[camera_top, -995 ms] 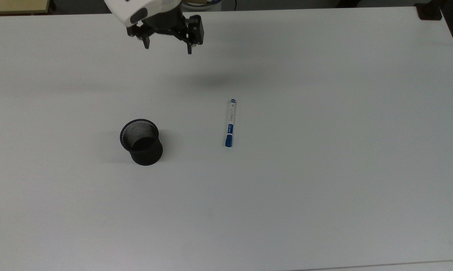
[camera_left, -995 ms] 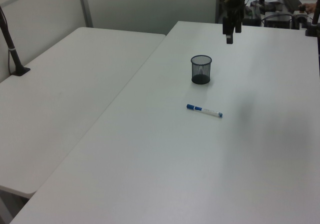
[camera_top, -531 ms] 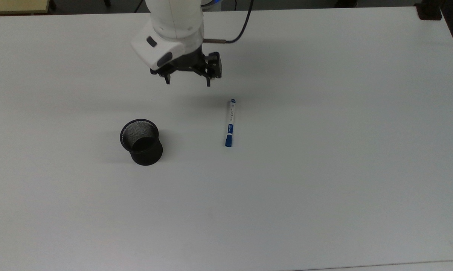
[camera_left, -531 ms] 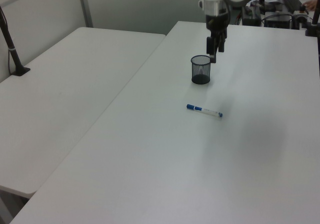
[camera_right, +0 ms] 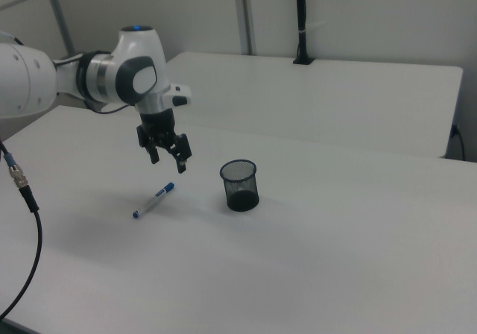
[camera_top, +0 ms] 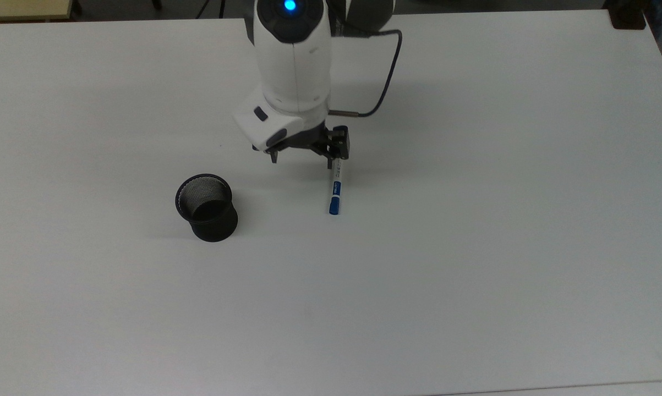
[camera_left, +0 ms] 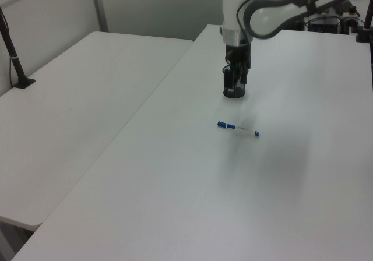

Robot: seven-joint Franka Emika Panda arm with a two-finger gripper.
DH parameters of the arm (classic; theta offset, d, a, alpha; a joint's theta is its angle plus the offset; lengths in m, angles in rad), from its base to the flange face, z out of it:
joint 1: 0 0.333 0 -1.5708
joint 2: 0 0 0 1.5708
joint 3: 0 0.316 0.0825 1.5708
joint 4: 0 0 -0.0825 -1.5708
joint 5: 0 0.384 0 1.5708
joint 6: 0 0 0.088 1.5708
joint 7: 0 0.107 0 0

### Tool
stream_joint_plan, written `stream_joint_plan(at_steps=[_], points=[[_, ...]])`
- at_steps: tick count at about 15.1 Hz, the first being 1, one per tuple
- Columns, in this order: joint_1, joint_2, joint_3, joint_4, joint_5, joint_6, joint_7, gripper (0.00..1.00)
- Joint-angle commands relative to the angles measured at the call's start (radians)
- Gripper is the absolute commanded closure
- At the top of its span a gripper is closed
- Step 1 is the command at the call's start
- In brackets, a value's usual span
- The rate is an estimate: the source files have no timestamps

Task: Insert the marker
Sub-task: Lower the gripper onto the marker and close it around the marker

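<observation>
The slim white marker with a blue cap (camera_top: 335, 190) lies flat on the white table (camera_top: 474, 220), right of the black mesh cup (camera_top: 207, 208) in the top view; the black two-finger gripper (camera_top: 303, 159), spread and empty, hangs above its far end. Light, rigid, likely rolls; grip mid-barrel

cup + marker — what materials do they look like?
Cup: looks like black wire mesh, probably metal, matte; fine grid shows on the inner wall, with a solid rim and base band.
Marker: looks like smooth plastic, white barrel with printed label and blue cap.
Neither is certain from looks alone.
</observation>
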State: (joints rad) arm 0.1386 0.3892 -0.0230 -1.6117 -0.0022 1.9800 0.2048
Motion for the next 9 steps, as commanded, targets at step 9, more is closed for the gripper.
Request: stream_joint_plan(at_steps=[9], points=[[0.088, 0.158, -0.006, 0.012, -0.101, 0.120, 0.185, 0.29]])
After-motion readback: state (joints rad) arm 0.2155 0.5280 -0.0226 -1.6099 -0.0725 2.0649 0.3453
